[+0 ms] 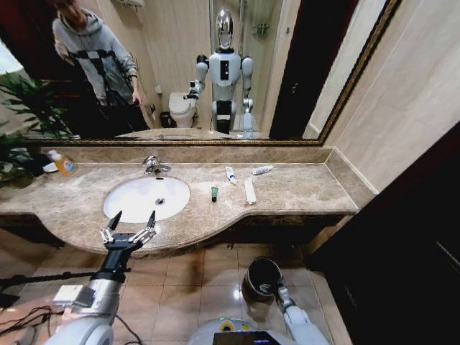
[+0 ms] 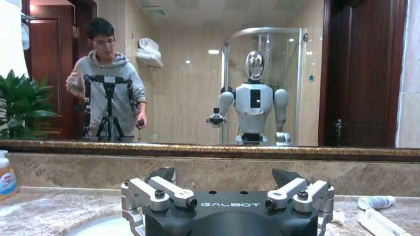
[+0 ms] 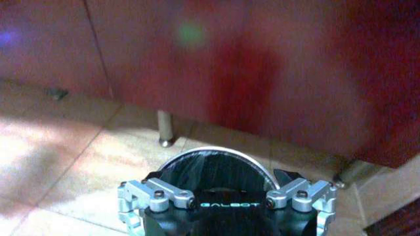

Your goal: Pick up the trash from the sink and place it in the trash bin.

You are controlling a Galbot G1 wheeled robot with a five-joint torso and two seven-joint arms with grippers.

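Left gripper (image 1: 130, 221) spread wide, nothing between the fingers, hovering over the front lip of the marble surround just before the sink (image 1: 129, 210). Trash well apart from that gripper, all of it lying on the counter beyond the basin's far side from the yellow bottle (image 1: 63, 164): tiny dark-green tube (image 1: 214, 192) nearest the basin rim, long flat white packet (image 1: 249, 191) just past it, a white tube (image 1: 230, 175) nearer the mirror, another white tube (image 1: 262, 169) farther along toward the side wall. From the left wrist view — the packet (image 2: 379, 223) and a white tube (image 2: 376, 201) seen past the gripper (image 2: 227, 177), with the mirror behind.

Sink basin white and bare apart from its drain; chrome faucet (image 1: 152, 165) at the back rim. Trash bin (image 1: 261, 279) on the tiled floor below the counter, away from the sink, dark and glossy; contents too dark to make out.

Left arm reaching forward and up from the shoulder, wrist level, fingertips pointing toward the basin. Right arm held low — right gripper (image 1: 269, 288) at the bin's near rim, hanging over the bin's opening (image 3: 213, 169) in the right wrist view, wide open.
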